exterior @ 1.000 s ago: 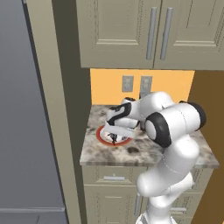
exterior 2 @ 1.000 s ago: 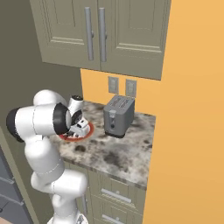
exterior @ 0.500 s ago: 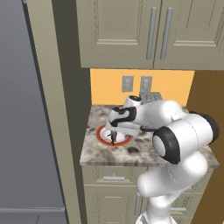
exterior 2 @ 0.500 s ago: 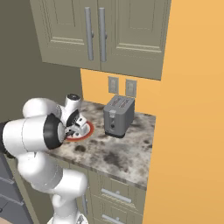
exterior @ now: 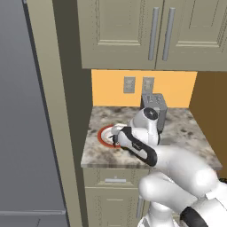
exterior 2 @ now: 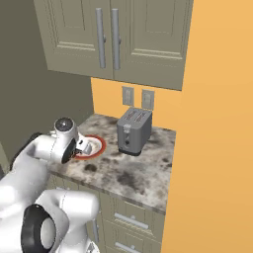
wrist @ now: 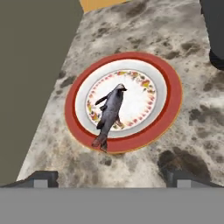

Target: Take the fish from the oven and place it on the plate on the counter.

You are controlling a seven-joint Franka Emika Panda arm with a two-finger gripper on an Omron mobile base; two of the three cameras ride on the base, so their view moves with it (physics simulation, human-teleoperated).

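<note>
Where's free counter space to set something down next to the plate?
Free: the counter front strip, below the plate and toaster, running to the orange wall. Crowded: back left, where the plate with the fish sits close to the toaster, open gripper above.

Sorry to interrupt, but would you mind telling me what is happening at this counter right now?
The fish lies on the plate, its tail reaching over the red rim, on the counter beside a toaster. The robot's gripper hovers above the plate with its jaws open, holding nothing. The placing step looks done.
</note>
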